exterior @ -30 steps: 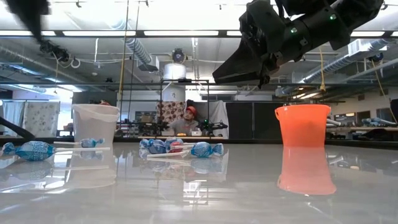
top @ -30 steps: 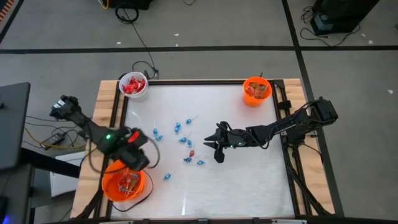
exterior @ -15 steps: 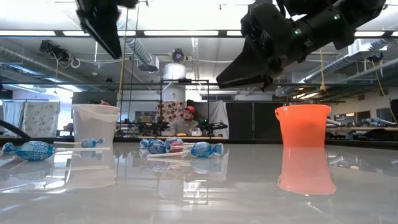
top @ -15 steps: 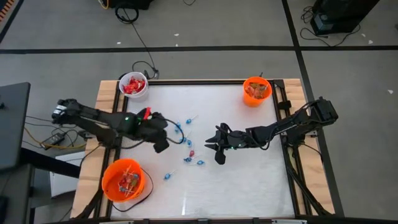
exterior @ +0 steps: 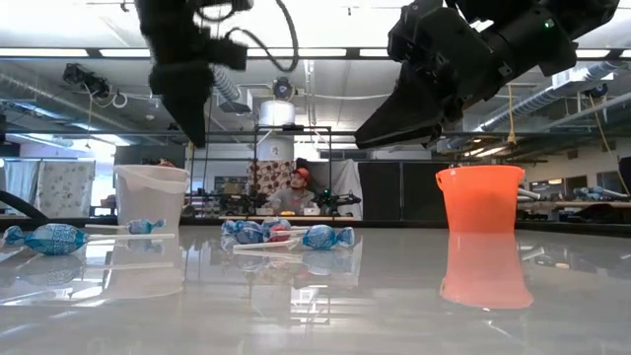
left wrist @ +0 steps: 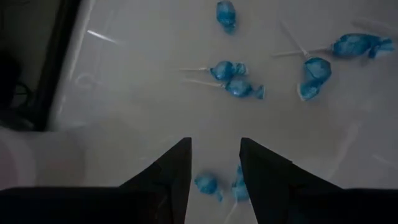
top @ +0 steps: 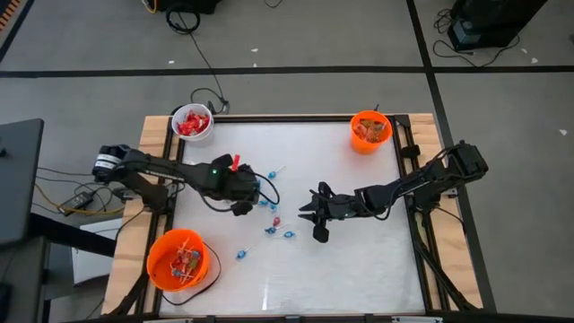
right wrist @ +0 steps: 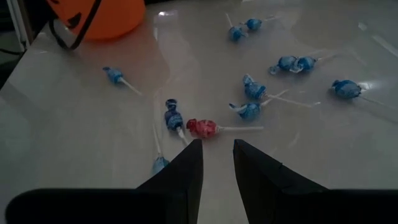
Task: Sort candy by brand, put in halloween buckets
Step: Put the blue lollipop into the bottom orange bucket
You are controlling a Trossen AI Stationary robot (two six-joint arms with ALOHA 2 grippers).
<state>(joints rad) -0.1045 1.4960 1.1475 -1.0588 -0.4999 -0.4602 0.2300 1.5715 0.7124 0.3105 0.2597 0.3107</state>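
Observation:
Blue-wrapped lollipops (top: 265,203) lie scattered flat on the white table's middle left, with one red-wrapped lollipop (right wrist: 202,127) among them. My left gripper (left wrist: 214,155) hangs open above the cluster's left part, tipped steeply down, with two blue pieces (left wrist: 206,183) showing below its gap. My right gripper (right wrist: 217,152) stands open just right of the cluster, slanting down toward the red lollipop, clear of the table. A white bucket (top: 192,123) stands at the far left, a small orange bucket (top: 369,130) at the far right, and a larger orange bucket (top: 178,260) at the near left.
The white bucket holds red packets and both orange buckets hold candy. One blue lollipop (top: 240,254) lies apart near the larger orange bucket. A black frame (top: 158,161) borders the table. Bare table lies on the near right. In the low view a person (exterior: 299,192) sits far behind the table.
My left gripper has swung from above the larger orange bucket toward the table's far edge and right, rolling its wrist and sinking, and now hangs over the blue lollipops. The candy has not moved.

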